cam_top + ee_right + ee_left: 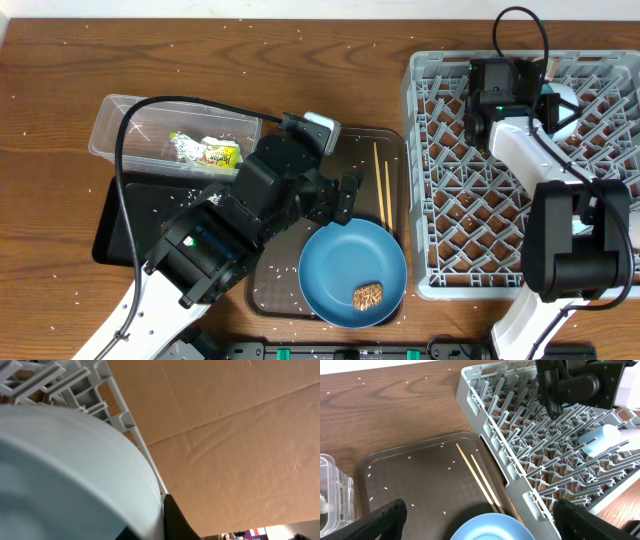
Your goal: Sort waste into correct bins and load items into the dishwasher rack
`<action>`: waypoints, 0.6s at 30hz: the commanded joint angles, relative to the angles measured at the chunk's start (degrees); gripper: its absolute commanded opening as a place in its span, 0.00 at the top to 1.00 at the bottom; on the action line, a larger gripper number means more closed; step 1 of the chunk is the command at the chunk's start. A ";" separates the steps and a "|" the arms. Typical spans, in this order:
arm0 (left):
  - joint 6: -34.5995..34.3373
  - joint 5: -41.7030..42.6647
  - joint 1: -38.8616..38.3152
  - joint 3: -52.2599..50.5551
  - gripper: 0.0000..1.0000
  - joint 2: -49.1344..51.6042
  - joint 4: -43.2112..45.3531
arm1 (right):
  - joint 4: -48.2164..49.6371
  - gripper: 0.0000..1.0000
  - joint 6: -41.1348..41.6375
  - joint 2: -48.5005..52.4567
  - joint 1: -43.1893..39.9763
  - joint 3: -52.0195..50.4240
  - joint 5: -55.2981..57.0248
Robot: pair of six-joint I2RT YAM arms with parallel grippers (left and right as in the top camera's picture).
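Note:
My left gripper [336, 204] hangs open and empty over the dark brown serving tray [392, 140], just behind the large blue plate [345, 262]. The plate holds a small brown food chunk [368, 295]. In the left wrist view the fingers [480, 508] straddle the plate's rim [492, 529]. The chopsticks [382, 185] lie on the tray's right side, also in the left wrist view [481, 479]. My right gripper [562, 106] is shut on the light blue cup [65, 470] inside the grey dishwasher rack [425, 180]. Another cup shows in the left wrist view [600, 440].
The clear tub [120, 115] at the back left holds a yellow-green wrapper [217, 154] and a pale crumpled piece [183, 148]. The black tray [125, 215] lies in front of it, partly under my left arm. White rice grains are scattered over table and trays.

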 commanded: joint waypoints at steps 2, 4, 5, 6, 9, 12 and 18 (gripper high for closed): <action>0.11 -0.07 -0.09 0.70 0.06 -0.72 -0.15 | -0.20 0.94 -1.86 1.55 2.58 0.15 0.33; 0.13 -0.07 -0.09 0.70 0.05 -0.72 -0.15 | -0.85 0.91 -1.86 1.55 3.21 0.15 0.39; 0.11 -0.07 -0.09 0.70 0.05 -0.72 -0.15 | -1.53 0.88 -1.84 1.55 3.67 0.15 1.16; 0.11 -0.07 -0.09 0.70 0.05 -0.72 -0.15 | -2.32 0.82 -1.84 1.55 4.24 0.15 2.08; 0.11 -0.07 -0.09 0.70 0.05 -0.72 -0.15 | -4.61 0.61 -1.84 1.55 5.66 0.15 2.73; 0.11 -0.07 -0.09 0.70 0.05 -0.72 -0.15 | -5.92 0.39 -1.79 1.53 6.32 0.15 2.71; 0.11 -0.07 -0.09 0.70 0.05 -0.72 -0.20 | -7.98 0.24 -1.79 1.51 6.93 0.15 1.92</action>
